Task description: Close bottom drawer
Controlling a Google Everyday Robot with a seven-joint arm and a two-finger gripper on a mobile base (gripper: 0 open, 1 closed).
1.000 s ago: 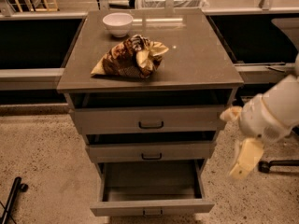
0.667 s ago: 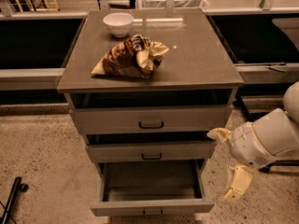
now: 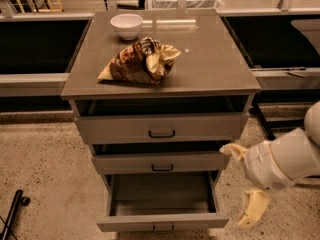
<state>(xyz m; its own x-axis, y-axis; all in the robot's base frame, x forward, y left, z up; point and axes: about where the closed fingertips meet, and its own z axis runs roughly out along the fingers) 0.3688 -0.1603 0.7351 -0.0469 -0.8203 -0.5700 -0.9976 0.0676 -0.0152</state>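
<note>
Grey flat-fronted bottom drawer [image 3: 130, 223] sits pulled far out at the foot of the grey table [image 3: 200, 79]. The cream two-finger tool [image 3: 234, 186] hangs just right of the drawer's front corner, fingers spread wide, gripping nothing. Best bet: bring the tool round in front of the drawer face near the small dark bar handle [image 3: 163, 229], then push straight in, centred, so it doesn't skew on its slides.

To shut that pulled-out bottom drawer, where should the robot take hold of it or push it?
Probably the flat front panel of the bottom drawer, near its small centre handle, approached from the front: it stands pulled far out, its front facing the camera. The gripper, open, hangs beside its right corner.
</note>
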